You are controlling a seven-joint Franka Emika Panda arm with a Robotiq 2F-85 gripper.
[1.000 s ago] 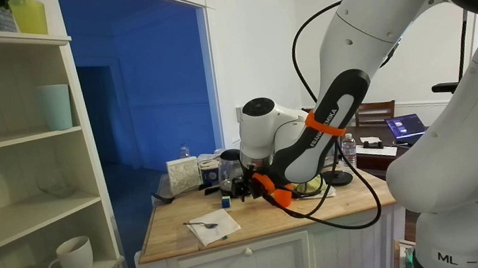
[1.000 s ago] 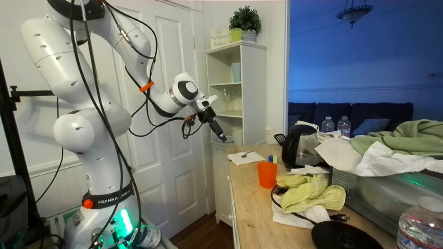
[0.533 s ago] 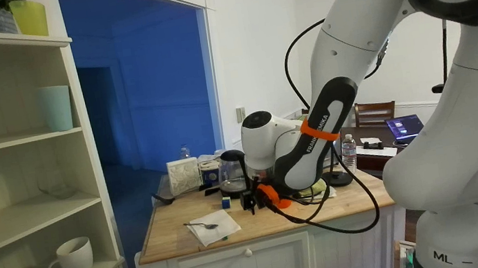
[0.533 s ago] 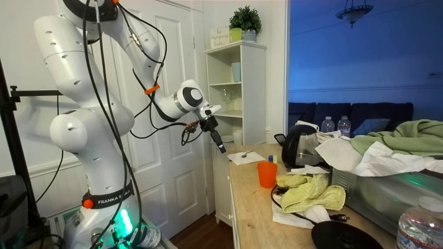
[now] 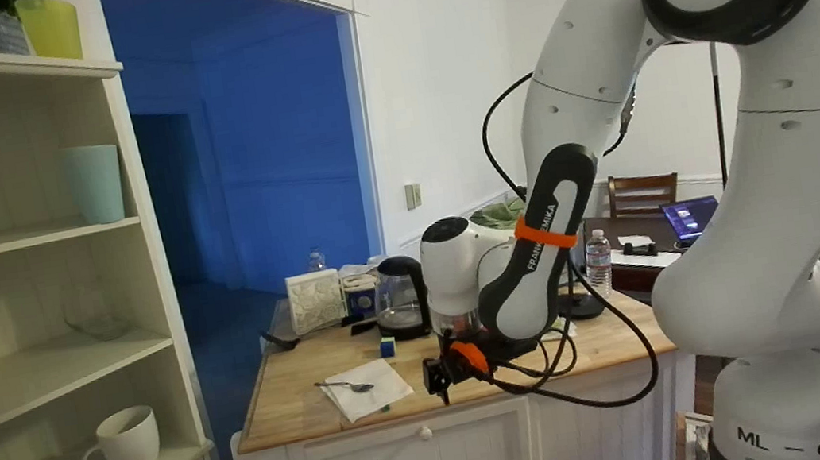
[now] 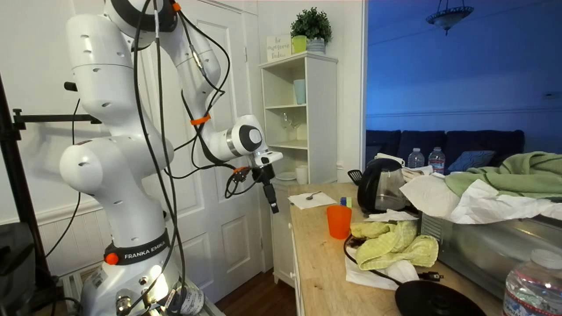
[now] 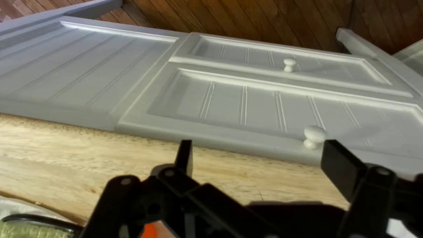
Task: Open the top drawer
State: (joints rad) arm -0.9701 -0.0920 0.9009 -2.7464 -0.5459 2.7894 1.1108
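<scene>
White walls [image 5: 437,82] stand around a pale wooden counter top [image 5: 286,408], and brown floor boards [image 7: 231,19] lie far below it. Beyond the wooden top, in an exterior view, a wide doorway [image 5: 288,159] is full of blue light. Also past the wooden top, in blue light, sits a long, dark couch [image 6: 421,139]. A tall white wooden shelf [image 6: 322,123] stands beyond one end of the wooden top in both exterior views. Lots of things are on the wooden top: a square white napkin [image 5: 372,404] with a small silver spoon [image 5: 361,387] lying on it, a bright orange cup [image 6: 339,221], a crumpled yellow cloth [image 6: 395,245] and a clear kettle [image 6: 390,193] with a black handle. Right under the front edge of the wooden top is the white top drawer [image 7: 262,109] with thin lines down its face. It looks pushed all the way in, and its round white knob [image 7: 315,134] sticks out. One more white drawer [image 7: 257,58] sits lower, farther from the wooden top. A big white robot arm [image 5: 574,86] with orange bands bends down by that front edge. Its black gripper [image 7: 259,155] hangs near the wooden top, pointing down. Its two fingers [image 7: 342,168] are spread wide, and the knob is near them but apart.
</scene>
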